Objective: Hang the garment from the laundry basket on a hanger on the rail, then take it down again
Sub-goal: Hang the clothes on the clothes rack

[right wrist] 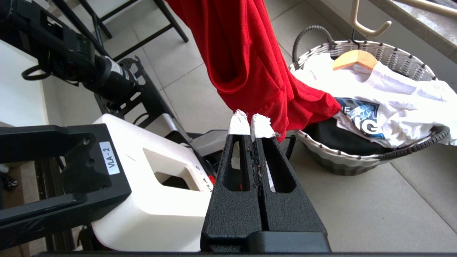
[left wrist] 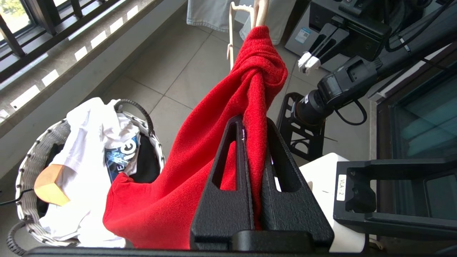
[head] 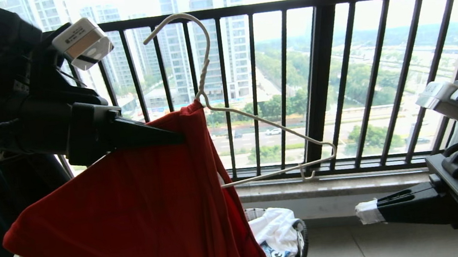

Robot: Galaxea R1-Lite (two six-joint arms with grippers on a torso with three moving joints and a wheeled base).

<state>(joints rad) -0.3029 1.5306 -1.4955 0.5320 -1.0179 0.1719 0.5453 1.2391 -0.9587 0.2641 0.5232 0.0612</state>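
The red T-shirt is held up in the air by the left gripper, whose jaws are pinched on a bunch of the fabric close to the neck of the white wire hanger. In the head view the shirt hangs from the centre down toward 7 o'clock, and the bare arm of the hanger points out toward 4 o'clock. Only one side of the hanger is seen to be covered; the collar is bunched and twisted at the hanger neck. The lower hem of the shirt is seen in the right wrist view to hang above the woven laundry basket, where a white printed T-shirt and a wooden hanger lie.

The right gripper is at about 4 o'clock, well apart from the shirt, its taped tips pressed together on nothing. The rail is not in view.

The shirt is judged to be light, soft and limp; it will sag and fold wherever it is not supported. The wire hanger is thin, stiff and probably smooth, so the cloth may slide on it. A good hold is judged to be the free shoulder seam or the collar edge, to be pulled over the bare hanger arm.
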